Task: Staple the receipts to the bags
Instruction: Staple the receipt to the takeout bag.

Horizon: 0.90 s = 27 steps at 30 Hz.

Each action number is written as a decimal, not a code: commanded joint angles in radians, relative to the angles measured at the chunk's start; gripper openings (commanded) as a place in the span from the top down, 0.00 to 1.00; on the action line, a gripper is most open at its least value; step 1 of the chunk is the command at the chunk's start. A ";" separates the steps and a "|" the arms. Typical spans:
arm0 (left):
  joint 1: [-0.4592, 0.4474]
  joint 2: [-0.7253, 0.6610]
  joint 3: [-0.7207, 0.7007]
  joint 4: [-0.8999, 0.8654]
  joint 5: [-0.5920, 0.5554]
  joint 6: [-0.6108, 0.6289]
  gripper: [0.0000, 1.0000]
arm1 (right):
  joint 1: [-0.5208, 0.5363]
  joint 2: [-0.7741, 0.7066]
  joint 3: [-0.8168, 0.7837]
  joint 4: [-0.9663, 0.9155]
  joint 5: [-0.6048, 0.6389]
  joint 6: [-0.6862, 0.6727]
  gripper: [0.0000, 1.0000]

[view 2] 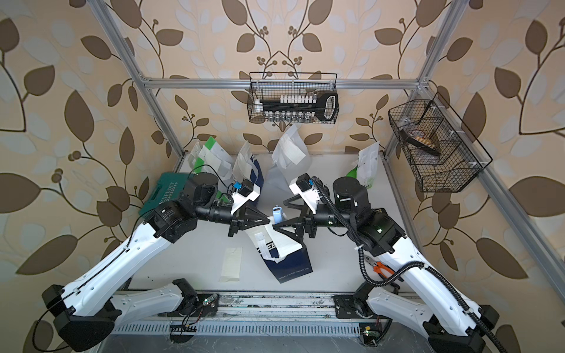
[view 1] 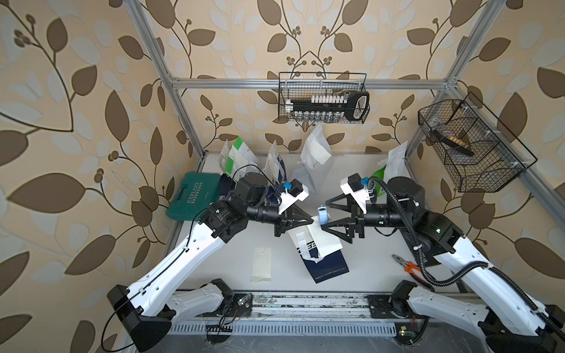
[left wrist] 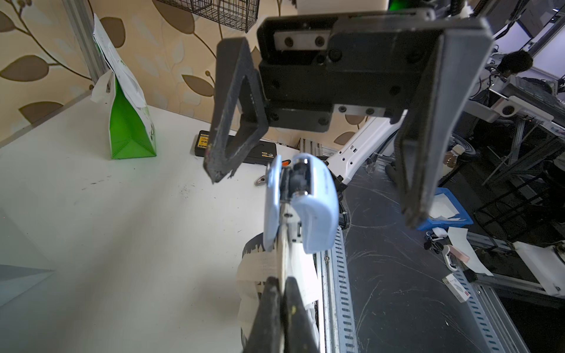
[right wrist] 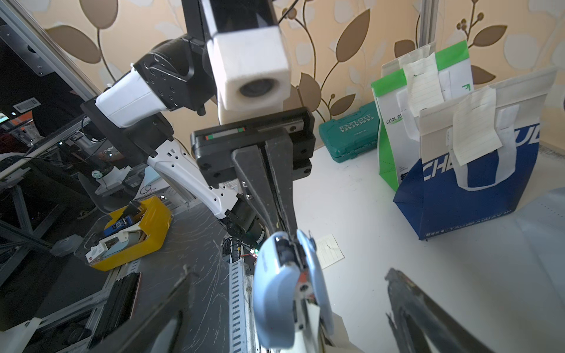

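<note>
Stapling step in hand

The left claw [view 1: 308, 219], from 9 o'clock, pinches the rim of the navy bag [view 1: 328, 267] high above the worktop [view 1: 232, 259]. The right claw [view 1: 323, 215], from 3 o'clock, stands wide open around the pale-blue stapler [view 1: 323, 210] on that rim. Next it probably must squeeze the stapler squarely. The cream receipt [view 1: 325, 241] lies creased on the bag.

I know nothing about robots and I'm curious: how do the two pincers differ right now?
The left pincer is shut, pinching the edge of the receipt lying on the navy bag; the right pincer stands wide open. The left one holds paper; the right holds nothing, its fingers either side of the blue stapler, apart from it. Both are black and face each other across the stapler.
</note>
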 commanded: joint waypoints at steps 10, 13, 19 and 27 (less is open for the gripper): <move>0.010 -0.019 0.048 0.038 0.045 -0.006 1.00 | -0.003 0.048 -0.025 0.027 -0.110 -0.048 0.13; 0.010 -0.021 0.046 0.051 0.048 -0.015 1.00 | -0.003 0.059 -0.030 0.036 -0.114 -0.047 0.22; 0.010 -0.008 0.042 0.063 0.079 -0.034 1.00 | -0.004 0.065 -0.046 0.070 -0.116 -0.042 0.51; 0.010 -0.001 0.045 0.064 0.102 -0.040 1.00 | -0.025 0.048 -0.061 0.108 -0.158 -0.051 1.00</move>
